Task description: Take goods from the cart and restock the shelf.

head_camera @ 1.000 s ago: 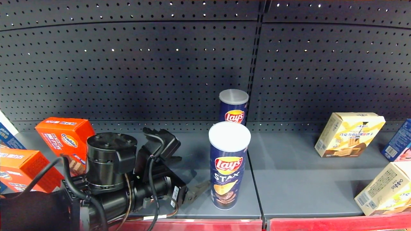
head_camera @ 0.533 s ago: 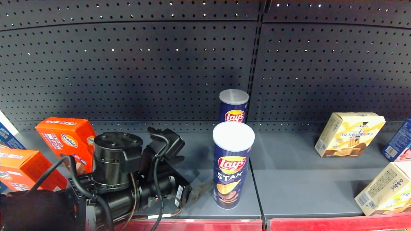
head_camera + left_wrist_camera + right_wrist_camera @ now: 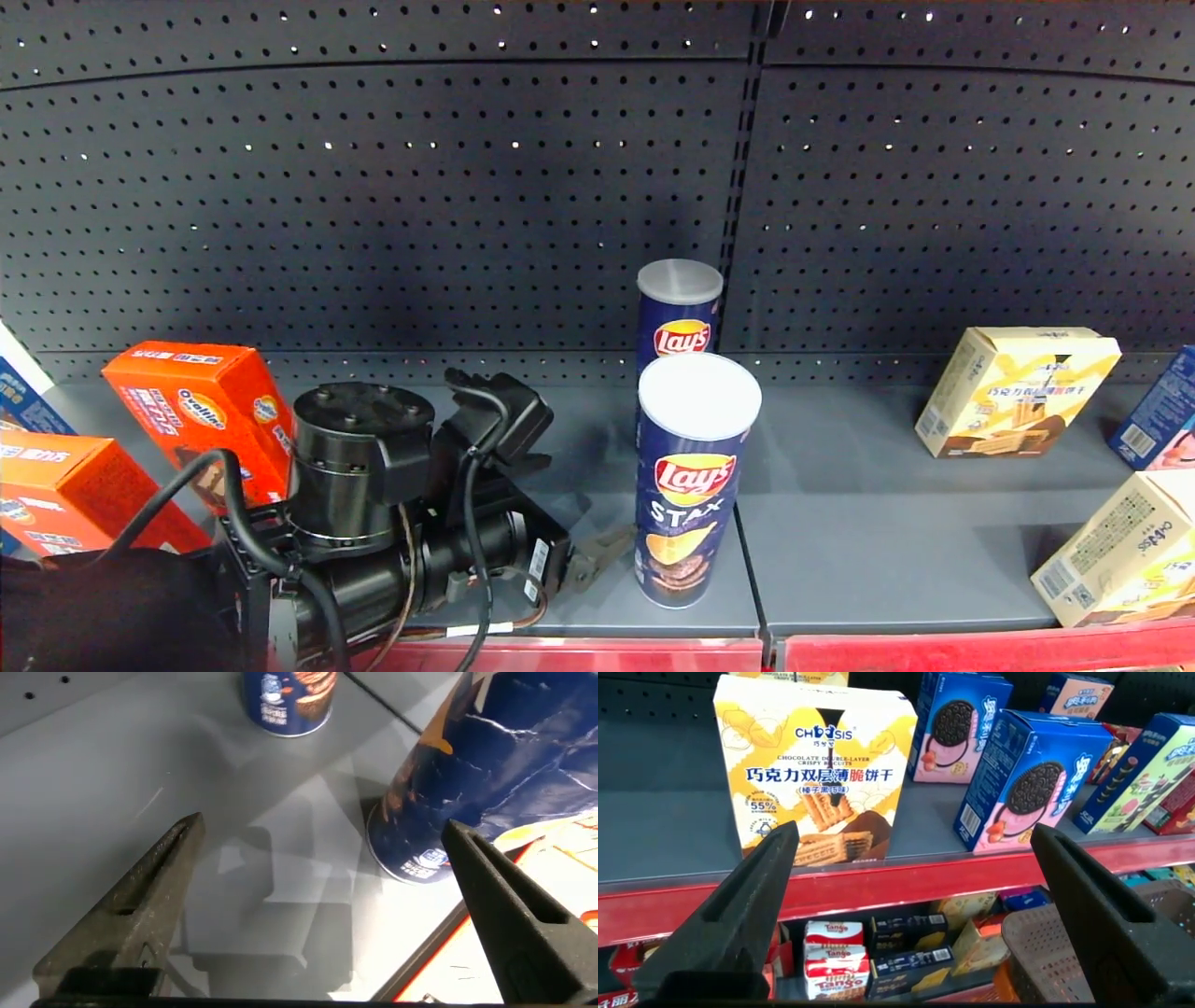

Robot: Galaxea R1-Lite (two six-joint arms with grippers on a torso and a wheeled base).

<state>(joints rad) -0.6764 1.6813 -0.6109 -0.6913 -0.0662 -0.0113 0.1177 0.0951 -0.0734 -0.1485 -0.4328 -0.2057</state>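
Two dark blue chips cans stand upright on the grey shelf (image 3: 840, 523). The front can (image 3: 695, 481) is near the shelf's front edge, and the rear can (image 3: 679, 313) is against the perforated back wall. My left arm lies low on the shelf to the left of the front can, with one fingertip (image 3: 607, 549) close beside the can's base. In the left wrist view my left gripper (image 3: 322, 915) is open, the front can (image 3: 467, 775) is near one finger and the rear can (image 3: 290, 700) is farther off. My right gripper (image 3: 915, 905) is open and holds nothing.
Orange boxes (image 3: 191, 406) stand at the shelf's left end; yellow biscuit boxes (image 3: 1018, 387) and a blue box (image 3: 1158, 420) stand at its right. The right wrist view faces a yellow biscuit box (image 3: 817, 770), blue cookie boxes (image 3: 1027, 779) and a mesh basket (image 3: 1055, 957).
My left arm has slid to the right along the shelf, and the front can has shifted right with it. The rear can and the boxes have stayed put.
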